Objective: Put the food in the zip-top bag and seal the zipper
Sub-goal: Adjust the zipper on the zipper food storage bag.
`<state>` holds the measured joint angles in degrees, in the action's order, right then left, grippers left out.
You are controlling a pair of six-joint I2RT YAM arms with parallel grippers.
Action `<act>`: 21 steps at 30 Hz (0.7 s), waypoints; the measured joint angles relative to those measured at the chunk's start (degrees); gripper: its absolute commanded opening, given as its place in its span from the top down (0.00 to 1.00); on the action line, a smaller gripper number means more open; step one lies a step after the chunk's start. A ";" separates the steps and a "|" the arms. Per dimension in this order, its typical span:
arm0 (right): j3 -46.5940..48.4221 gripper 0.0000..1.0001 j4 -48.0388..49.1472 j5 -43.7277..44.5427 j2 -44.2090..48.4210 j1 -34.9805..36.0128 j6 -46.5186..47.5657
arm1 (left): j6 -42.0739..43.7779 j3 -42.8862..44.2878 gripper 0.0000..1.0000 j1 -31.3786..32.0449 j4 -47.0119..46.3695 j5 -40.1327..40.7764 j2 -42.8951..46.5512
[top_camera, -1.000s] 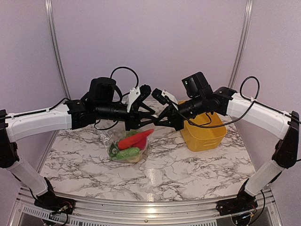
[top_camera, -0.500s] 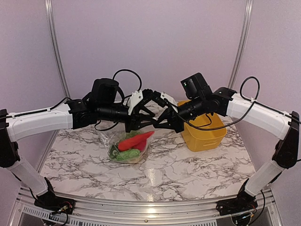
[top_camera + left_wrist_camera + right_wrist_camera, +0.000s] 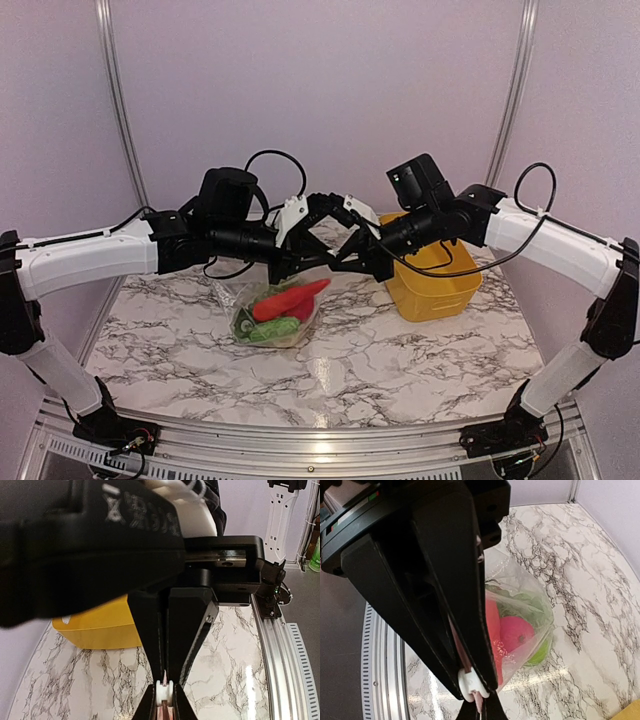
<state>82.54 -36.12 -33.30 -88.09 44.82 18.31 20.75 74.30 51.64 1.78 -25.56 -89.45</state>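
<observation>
The clear zip-top bag (image 3: 275,312) hangs just over the marble with the food inside: a long red-orange piece (image 3: 290,297) and a green cucumber (image 3: 268,327). In the right wrist view the bag (image 3: 532,605) shows a round red fruit (image 3: 516,632) and green pieces. My left gripper (image 3: 312,255) is shut on the zipper's white slider (image 3: 165,689). My right gripper (image 3: 336,262) is shut on the end of the pinkish zipper strip (image 3: 462,655), tip to tip with the left one. The slider also shows in the right wrist view (image 3: 469,684).
A yellow basket (image 3: 440,290) stands on the marble table right of the bag, under my right arm; it also shows in the left wrist view (image 3: 95,625). A metal rail (image 3: 272,650) runs along the table edge.
My left gripper has closed on the zipper beside the right gripper. The bag has stayed in about the same place.
</observation>
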 measured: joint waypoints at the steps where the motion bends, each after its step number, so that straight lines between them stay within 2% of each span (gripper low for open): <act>1: -0.07 1.00 0.04 0.11 0.11 0.00 0.02 | -0.11 0.00 0.94 0.00 -0.02 0.00 -0.02; 7: -2.01 1.00 1.03 2.49 2.27 0.44 0.76 | -0.81 0.02 1.00 0.00 0.00 -0.42 0.11; 12: -3.37 1.00 4.37 3.21 3.34 0.55 1.68 | -1.66 -0.44 1.00 -1.09 0.50 -1.60 1.66; 21: -6.78 1.00 9.62 -1.09 4.63 -3.13 1.49 | -2.10 -8.66 1.00 -5.35 3.67 -0.94 11.23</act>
<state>75.77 -26.50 -34.39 -83.46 41.69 19.79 18.65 65.65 46.28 5.45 -26.50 -78.22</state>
